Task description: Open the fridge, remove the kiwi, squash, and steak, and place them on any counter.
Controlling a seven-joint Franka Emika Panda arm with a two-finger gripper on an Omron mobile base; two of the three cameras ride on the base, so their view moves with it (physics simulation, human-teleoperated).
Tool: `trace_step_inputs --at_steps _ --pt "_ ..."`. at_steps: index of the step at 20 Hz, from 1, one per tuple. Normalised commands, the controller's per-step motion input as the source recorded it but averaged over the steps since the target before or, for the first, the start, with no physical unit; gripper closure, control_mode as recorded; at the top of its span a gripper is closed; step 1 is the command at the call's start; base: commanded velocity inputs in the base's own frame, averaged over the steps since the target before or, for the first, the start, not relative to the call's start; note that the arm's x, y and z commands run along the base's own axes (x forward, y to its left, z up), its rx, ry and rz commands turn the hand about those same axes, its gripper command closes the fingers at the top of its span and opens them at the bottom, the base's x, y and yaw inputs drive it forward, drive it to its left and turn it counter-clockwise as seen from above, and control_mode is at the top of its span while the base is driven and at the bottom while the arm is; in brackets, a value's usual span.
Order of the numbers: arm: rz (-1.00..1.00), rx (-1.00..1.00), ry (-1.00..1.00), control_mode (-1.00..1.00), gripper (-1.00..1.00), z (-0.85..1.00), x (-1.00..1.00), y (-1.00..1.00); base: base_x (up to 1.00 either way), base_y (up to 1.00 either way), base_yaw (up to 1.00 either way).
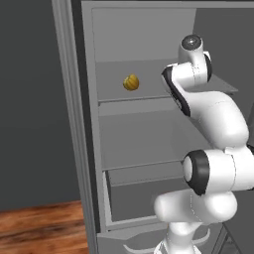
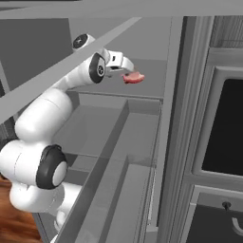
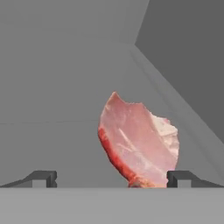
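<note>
The fridge [image 1: 144,139] stands open, and my arm reaches in at the level of its upper shelf. The yellow-orange squash [image 1: 131,82] sits on that shelf, left of my forearm. The pink-red steak [image 2: 133,78] lies just past my gripper [image 2: 127,69], with the fridge's back wall behind it. In the hand view the steak [image 3: 140,142] shows its broad face between my fingertips, closer to the right fingertip [image 3: 178,178]. My gripper [image 3: 111,179] is open, with its tips wide apart. I cannot tell whether the steak touches a finger. The kiwi is hidden.
The fridge's grey shelves [image 1: 149,168] and lower drawer [image 1: 134,198] lie below my arm. The fridge's side frame stands at the left beside a wood floor [image 1: 39,228]. A dark oven front [image 2: 223,128] lies to the right of the fridge wall [image 2: 178,118].
</note>
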Motion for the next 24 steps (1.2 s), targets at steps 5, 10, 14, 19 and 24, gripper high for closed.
trace_step_inputs --at_steps 5,10,14,19,24 --pt "-0.01 0.00 0.00 -1.00 -1.00 -0.01 0.58 -0.17 0.00 0.00 0.00" --pt "-0.02 0.00 0.02 -1.00 -1.00 -0.13 0.48 -0.18 0.00 0.00 0.00" --pt "-0.02 0.00 0.05 -1.00 -1.00 -0.29 0.12 -0.12 0.00 0.00 0.00" --pt "-0.02 0.00 0.06 -1.00 -1.00 -0.28 0.05 -0.11 0.00 0.00 0.00" --pt "-0.04 0.00 0.05 -1.00 -1.00 -0.39 0.00 -0.15 0.00 0.00 0.00"
